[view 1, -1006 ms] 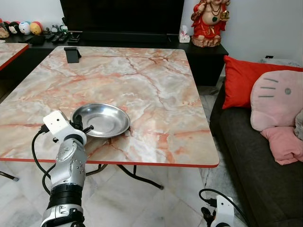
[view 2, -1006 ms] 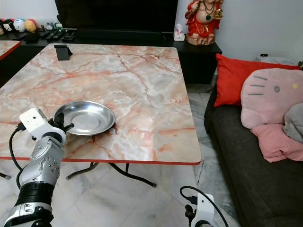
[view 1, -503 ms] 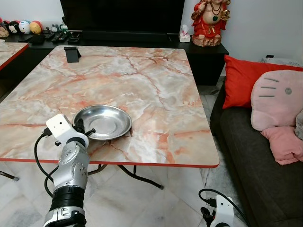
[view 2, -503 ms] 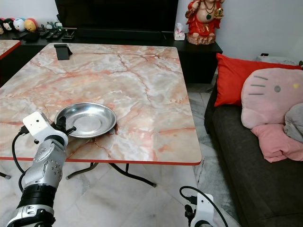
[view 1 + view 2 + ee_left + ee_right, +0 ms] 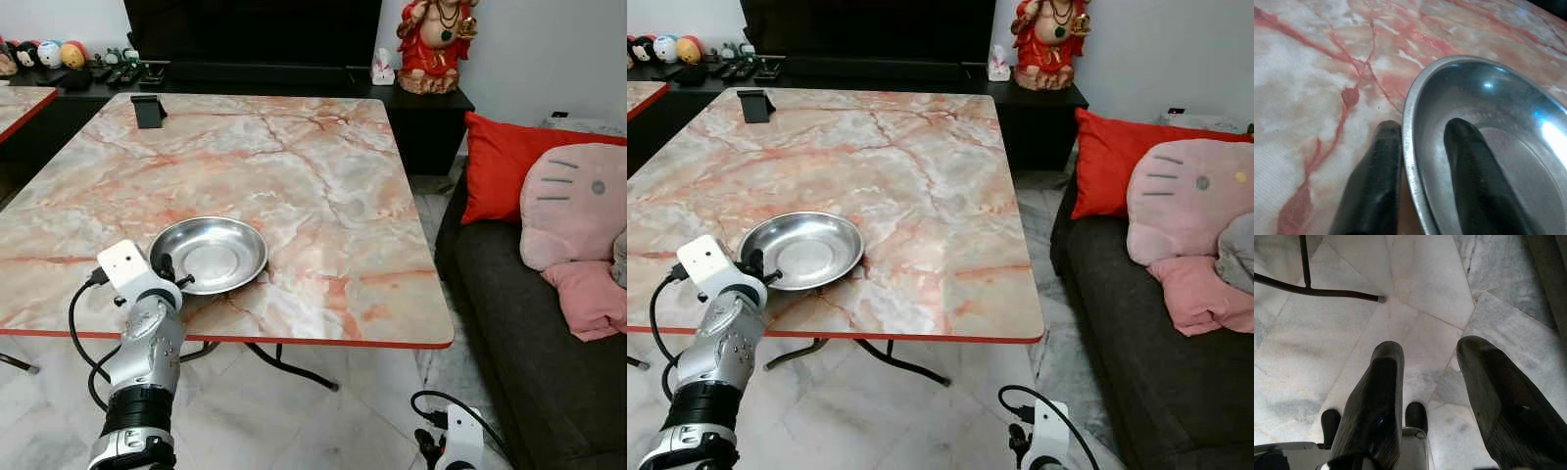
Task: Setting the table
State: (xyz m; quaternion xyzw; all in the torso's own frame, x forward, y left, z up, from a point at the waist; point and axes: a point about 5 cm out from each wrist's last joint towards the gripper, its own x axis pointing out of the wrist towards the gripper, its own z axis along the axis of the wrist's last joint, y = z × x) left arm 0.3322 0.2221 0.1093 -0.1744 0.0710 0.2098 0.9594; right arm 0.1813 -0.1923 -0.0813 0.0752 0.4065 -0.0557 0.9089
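Steel was the material of the shallow dish (image 5: 208, 254), which sat on the pink-veined marble table (image 5: 294, 166) near its front edge, toward the robot's left. The left gripper (image 5: 1422, 161) was open astride the dish's near rim, one black finger (image 5: 1474, 171) lying inside the bowl and the other outside against the tabletop. The right gripper (image 5: 1430, 396) hung idle low over the pale floor tiles (image 5: 1415, 298) with its fingers spread apart, and a small black stand (image 5: 149, 111) stood at the table's far left corner.
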